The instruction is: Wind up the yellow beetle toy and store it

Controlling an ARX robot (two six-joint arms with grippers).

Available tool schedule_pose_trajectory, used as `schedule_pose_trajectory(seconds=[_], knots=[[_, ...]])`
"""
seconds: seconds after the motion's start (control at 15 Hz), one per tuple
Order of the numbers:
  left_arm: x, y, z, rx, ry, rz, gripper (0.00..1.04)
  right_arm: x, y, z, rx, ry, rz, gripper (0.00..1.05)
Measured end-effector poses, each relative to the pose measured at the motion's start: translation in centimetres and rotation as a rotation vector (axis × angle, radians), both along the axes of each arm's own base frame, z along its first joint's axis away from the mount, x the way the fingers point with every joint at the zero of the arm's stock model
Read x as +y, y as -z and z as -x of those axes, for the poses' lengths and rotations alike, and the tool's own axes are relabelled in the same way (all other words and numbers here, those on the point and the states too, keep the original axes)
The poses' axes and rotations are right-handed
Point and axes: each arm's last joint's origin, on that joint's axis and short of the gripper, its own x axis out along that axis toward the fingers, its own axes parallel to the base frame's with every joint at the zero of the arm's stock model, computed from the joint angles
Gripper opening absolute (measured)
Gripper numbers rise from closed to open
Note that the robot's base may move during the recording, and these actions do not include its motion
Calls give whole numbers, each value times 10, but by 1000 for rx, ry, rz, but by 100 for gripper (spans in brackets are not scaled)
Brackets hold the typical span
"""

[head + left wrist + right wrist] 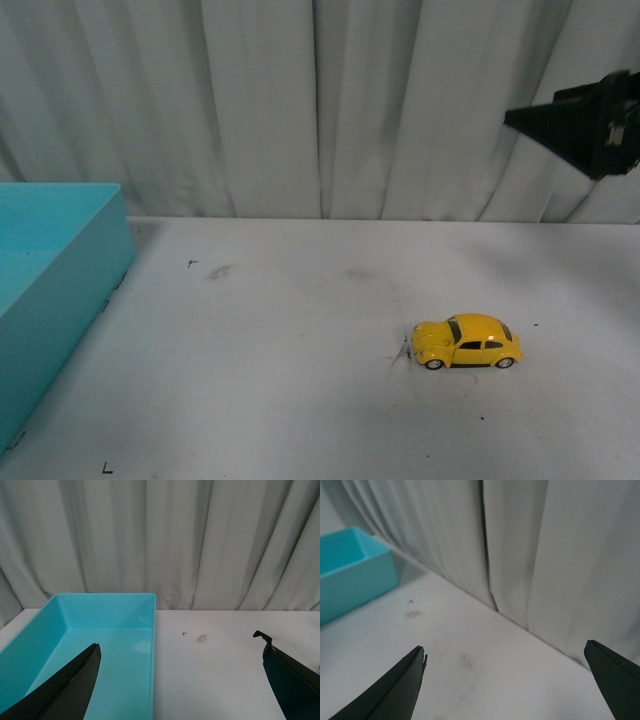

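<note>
While the 2 end effectors hang wide open and empty, the yellow beetle toy (468,342) stands ungrasped on the worktop (300,420).
The right end effector (505,646), raised near the curtain (270,100), is the closer 1. It should probably come down with its jaws across the car's flanks, above the wheels, gripping firmly enough to roll it backward. The toy sits right of centre, nose toward the turquoise bin (60,260), well apart at the left, below the left end effector (177,640).
</note>
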Motion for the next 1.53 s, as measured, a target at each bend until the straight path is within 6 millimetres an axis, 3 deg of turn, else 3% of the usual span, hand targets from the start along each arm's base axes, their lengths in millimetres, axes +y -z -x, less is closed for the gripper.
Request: schedule_pose_trajectory(seconds=[0.33, 0.53, 0.73, 0.93, 1.33, 1.53], knots=[[0, 0, 0, 0, 0, 0, 98, 19, 59, -12, 169, -315, 258, 98], [0, 0, 0, 0, 0, 0, 98, 33, 77, -15, 168, -487, 417, 98], [0, 0, 0, 0, 0, 0, 98, 32, 110, -24, 167, -627, 593, 98], [0, 0, 0, 0, 0, 0, 98, 33, 106, -41, 99, -666, 638, 98], [0, 0, 0, 0, 0, 0, 98, 45, 116, -40, 88, -739, 649, 96], [0, 0, 0, 0, 0, 0, 98, 48, 116, -39, 92, -752, 647, 66]])
